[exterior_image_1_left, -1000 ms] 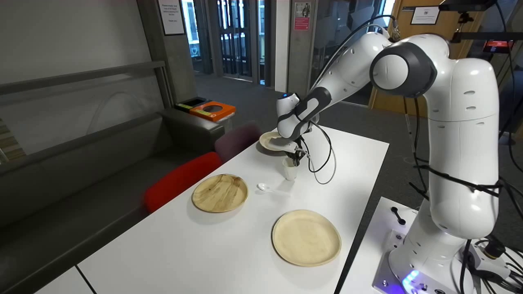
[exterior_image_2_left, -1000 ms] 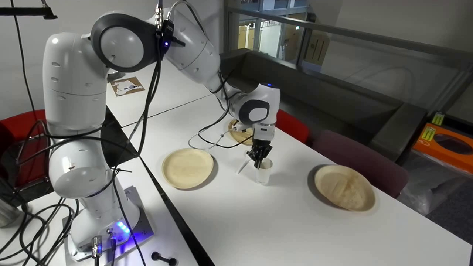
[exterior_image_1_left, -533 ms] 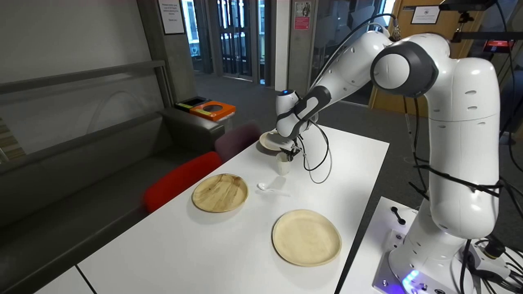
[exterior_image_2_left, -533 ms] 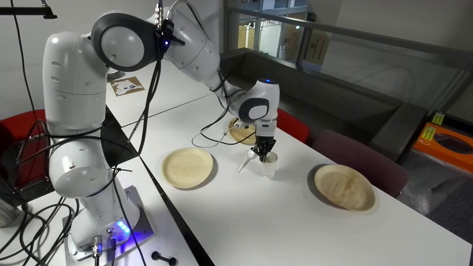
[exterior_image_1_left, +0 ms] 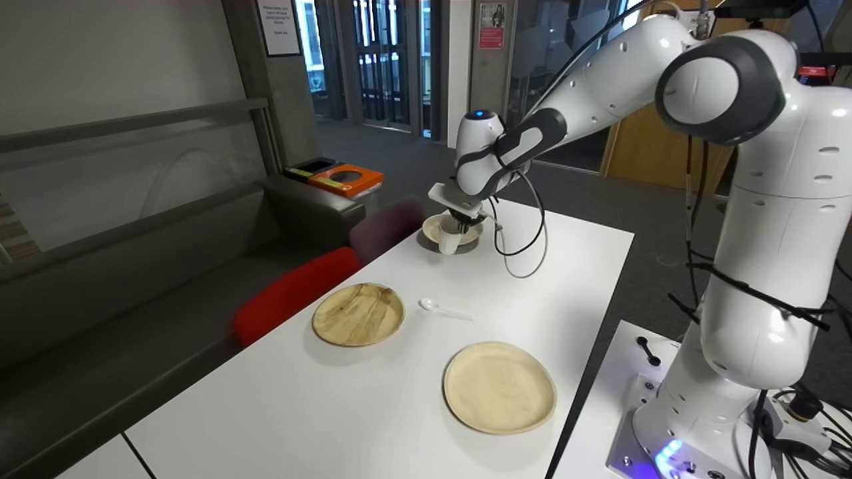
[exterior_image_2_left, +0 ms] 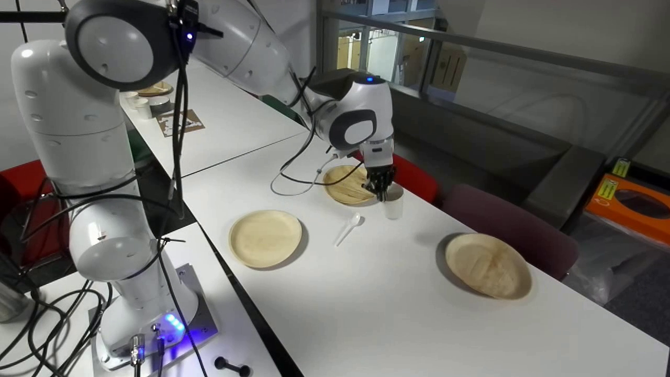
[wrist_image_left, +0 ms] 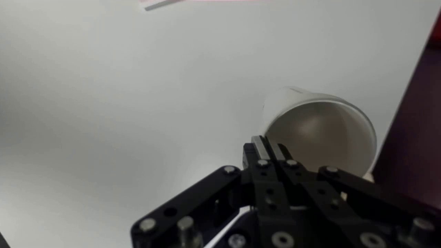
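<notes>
Item 1: white plastic spoon [exterior_image_2_left: 349, 227], lying on the white flat-topped desk [exterior_image_2_left: 419, 324]. We take it as landmark for the rest.

Item 2: white, tapering, handleless cup [exterior_image_2_left: 394, 206], material uncertain, perhaps paper. We place it near the spoon, on the side towards the red, curved-backed chair [exterior_image_1_left: 296, 293], roughly upright and, we judge, lifted off the desk.

Item 3: black, jointed metal fingers [wrist_image_left: 260, 148], near the spoon likewise, drawn narrow and pinching the cup's wall, one inside the rim, one outside.

Item 4: round wooden plate with brown streaks [exterior_image_1_left: 359, 315], near the spoon, also on the chair side.

Item 5: round, pale, plain wooden plate [exterior_image_1_left: 499, 388], near the spoon, on the side away from the chair.

Item 6: round, light-brown wooden plate with raised rim [exterior_image_2_left: 488, 266], well apart from the spoon in both exterior views.

Handling note: a one-sided pinch on a thin wall can, in our judgement, let the cup swing or buckle. We favour a steady, moderate squeeze, slow travel and a level rim, the cup's bottom held high enough to pass the plates and spoon without knocking them.
</notes>
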